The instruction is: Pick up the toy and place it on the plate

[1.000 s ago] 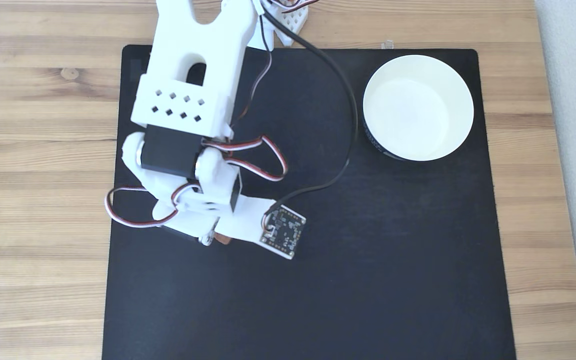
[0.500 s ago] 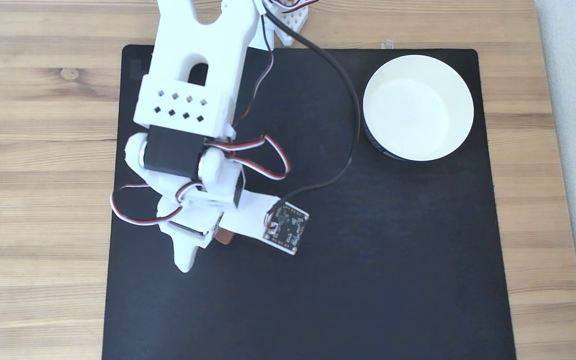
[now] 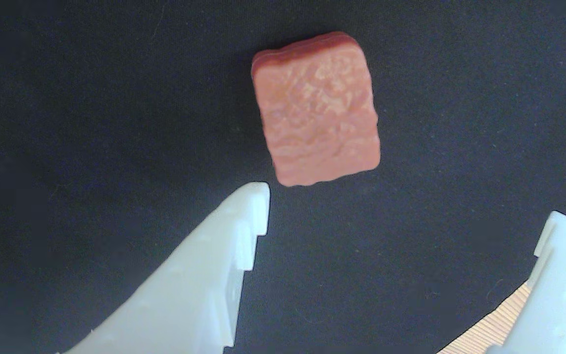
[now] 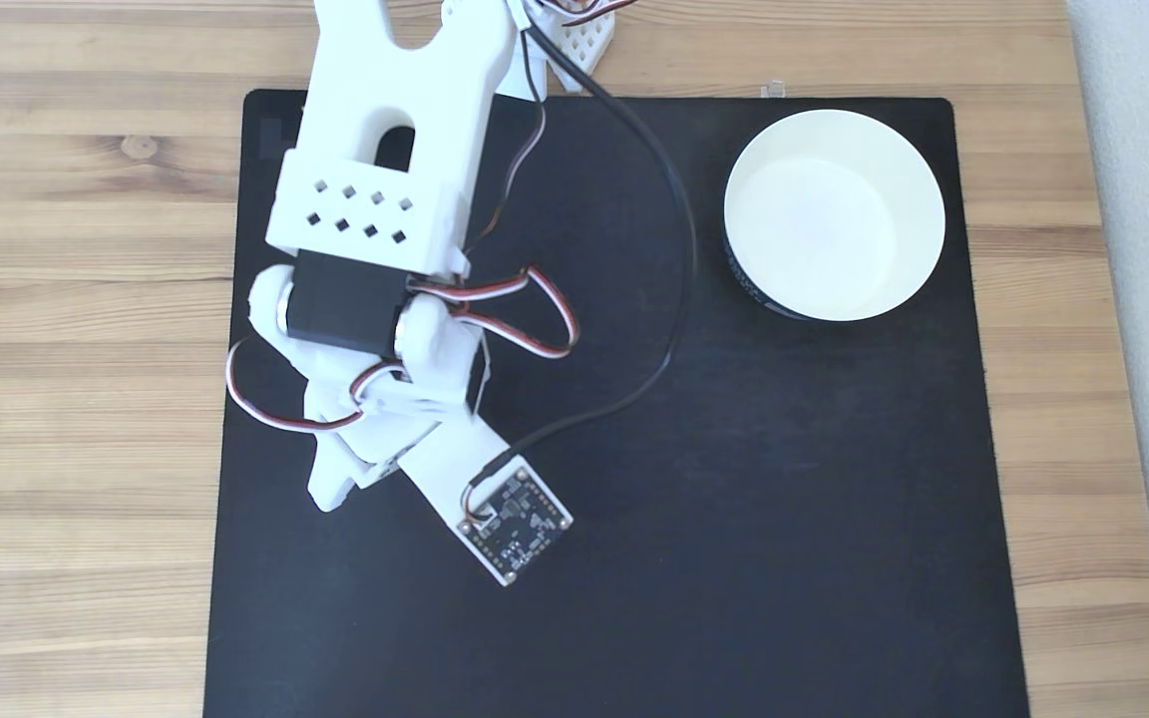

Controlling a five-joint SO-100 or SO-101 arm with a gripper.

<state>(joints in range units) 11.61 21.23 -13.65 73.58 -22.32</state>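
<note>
Change: since half a second ago the wrist has swivelled in the fixed view, its circuit board [image 4: 515,526] swinging from right of the wrist to lower centre.
Pincer: gripper [image 3: 410,201] spread wide, holding nothing.
Toy: toy [image 3: 316,110], reddish-brown, rough-faced, rounded corners, upper centre of wrist view, just above the left fingertip [image 3: 256,196].
Surface: black mat [image 4: 784,519] on wooden table [image 4: 76,249].
Plate: plate [image 4: 919,170], white, round, upper right of fixed view, far from the arm [image 4: 375,199].

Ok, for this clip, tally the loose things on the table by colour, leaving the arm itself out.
Reddish-brown: 1, the toy, lying on the mat ahead of the open gripper in the wrist view.
White: 1, the plate, in the fixed view.
Black: 1, the mat under both.
Total: 3
</note>
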